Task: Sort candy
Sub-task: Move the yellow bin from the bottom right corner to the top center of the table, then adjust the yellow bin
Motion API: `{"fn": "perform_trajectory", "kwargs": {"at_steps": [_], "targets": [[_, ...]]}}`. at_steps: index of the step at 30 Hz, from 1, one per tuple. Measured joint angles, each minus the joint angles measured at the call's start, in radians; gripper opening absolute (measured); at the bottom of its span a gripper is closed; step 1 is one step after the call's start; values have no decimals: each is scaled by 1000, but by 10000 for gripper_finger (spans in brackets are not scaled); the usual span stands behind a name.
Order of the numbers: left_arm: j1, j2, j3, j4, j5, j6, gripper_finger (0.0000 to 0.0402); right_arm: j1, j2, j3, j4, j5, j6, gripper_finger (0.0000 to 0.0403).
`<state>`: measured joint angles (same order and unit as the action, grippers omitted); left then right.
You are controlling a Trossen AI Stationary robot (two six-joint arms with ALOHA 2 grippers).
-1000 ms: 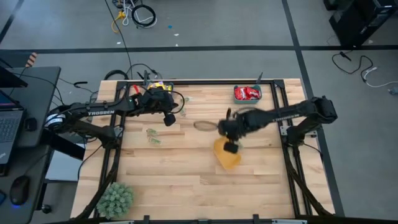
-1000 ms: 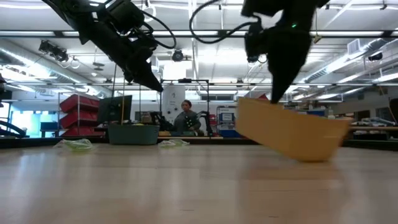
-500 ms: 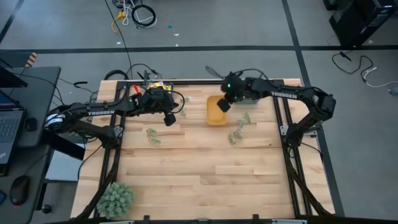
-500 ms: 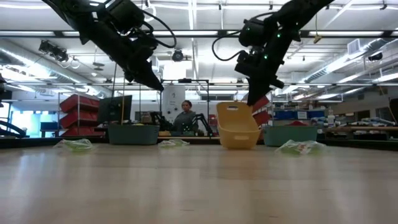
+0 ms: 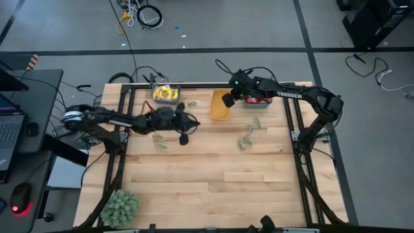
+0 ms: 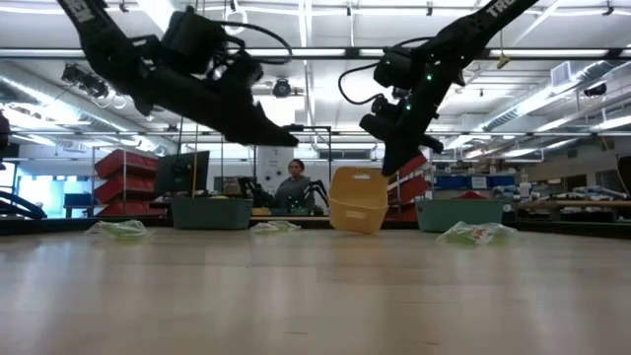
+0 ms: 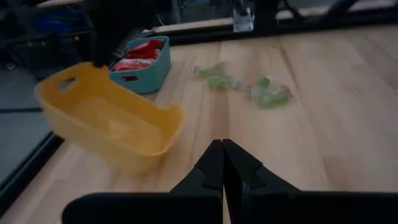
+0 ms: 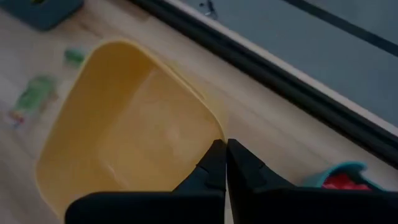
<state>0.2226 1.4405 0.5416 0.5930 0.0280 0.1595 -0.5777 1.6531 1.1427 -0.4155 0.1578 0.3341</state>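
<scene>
Pale wooden worktop (image 5: 213, 175) is seen from above, with a fuzzy green plant (image 5: 119, 207) at its near left corner. The right hand (image 5: 228, 101) is pressed together on the rim of an empty yellow bin (image 5: 220, 105) near the far edge. The left hand (image 5: 183, 138) hangs over the left half, fingers pressed together, holding nothing. Pale green candy (image 5: 248, 134) is scattered right of centre, with more (image 5: 159, 142) by the left hand. Red candy (image 7: 138, 55) fills a teal bin (image 7: 147, 71); yellow candy (image 5: 165, 93) fills another bin (image 6: 210, 211) at the far left.
</scene>
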Motion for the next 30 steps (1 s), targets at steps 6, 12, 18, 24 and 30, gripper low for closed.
{"fn": "perform_trajectory", "kwargs": {"at_steps": [6,12,18,24,30], "targets": [[-33,205,66,101,-212,51,0,0,-1,0,-19,58,72,0],[-34,314,110,119,-257,50,0,0,10,0,-72,92,143,0],[-33,318,110,129,-294,47,0,0,69,0,-75,96,145,16],[-35,318,109,108,-293,46,0,0,79,0,-86,111,137,68],[-56,266,109,69,-293,70,0,4,44,52,-194,80,-131,144]]}}
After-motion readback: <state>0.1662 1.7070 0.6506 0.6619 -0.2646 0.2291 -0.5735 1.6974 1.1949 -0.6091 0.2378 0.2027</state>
